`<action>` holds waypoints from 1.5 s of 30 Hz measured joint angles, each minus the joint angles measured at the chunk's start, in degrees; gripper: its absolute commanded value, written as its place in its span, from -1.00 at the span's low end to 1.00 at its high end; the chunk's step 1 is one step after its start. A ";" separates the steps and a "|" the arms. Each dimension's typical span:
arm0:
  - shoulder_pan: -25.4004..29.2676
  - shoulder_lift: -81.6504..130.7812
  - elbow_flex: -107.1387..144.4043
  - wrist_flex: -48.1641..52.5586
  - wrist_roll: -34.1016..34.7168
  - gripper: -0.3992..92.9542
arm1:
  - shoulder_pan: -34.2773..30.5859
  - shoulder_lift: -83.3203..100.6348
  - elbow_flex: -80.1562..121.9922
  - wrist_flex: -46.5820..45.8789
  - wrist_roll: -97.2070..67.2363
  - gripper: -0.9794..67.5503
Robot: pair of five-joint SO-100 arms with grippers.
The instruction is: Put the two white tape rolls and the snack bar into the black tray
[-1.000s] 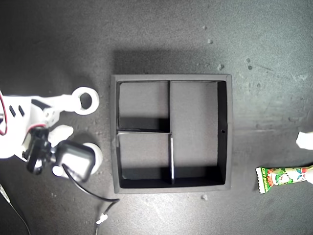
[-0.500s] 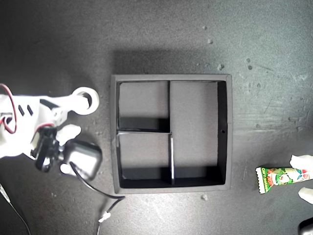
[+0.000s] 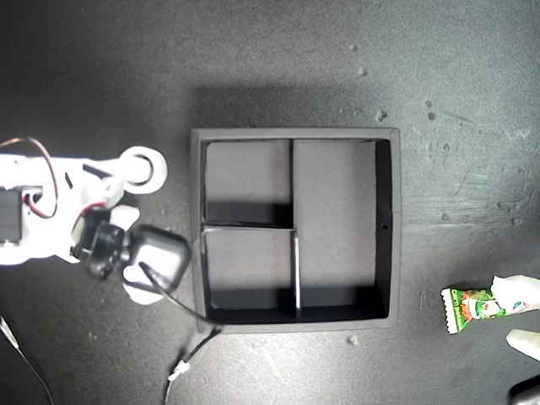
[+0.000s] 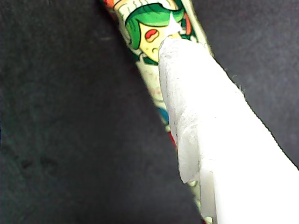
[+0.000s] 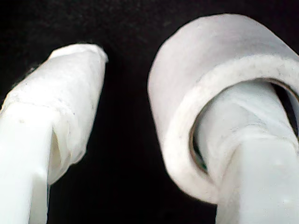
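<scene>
One tape roll [image 5: 219, 93] shows in the second wrist view, with one finger [image 5: 252, 158] of my second hand [image 3: 139, 283] passed through its hole and the other finger [image 5: 60, 112] apart from it on the outside, so the hand is spread and the roll hangs on a single finger. In the exterior view this arm sits at the left, just beside the tray [image 3: 196, 253], its camera housing covering part of the other roll. The white ring [image 3: 145, 169] in plain view at the arm's tip there is the roll on my finger. The tray's three sections hold nothing. The snack bar [image 3: 470, 307] lies on the tabletop [image 3: 278, 59] at the exterior view's right edge, well apart from the tray. My first hand [image 3: 516, 314] is at it: one finger [image 4: 205, 130] lies over the wrapper [image 4: 149, 32], but whether the hand is pinching it I cannot tell.
</scene>
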 measured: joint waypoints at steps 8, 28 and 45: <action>-2.29 1.67 -0.09 0.00 0.00 -0.99 | -6.42 0.00 4.66 -1.32 11.87 -0.18; -3.78 20.48 -6.68 14.15 3.16 -0.99 | -11.16 0.18 36.91 -30.76 26.10 -0.15; 7.21 14.85 -25.14 14.50 9.40 -0.99 | -3.69 0.18 37.88 -29.27 17.49 -0.97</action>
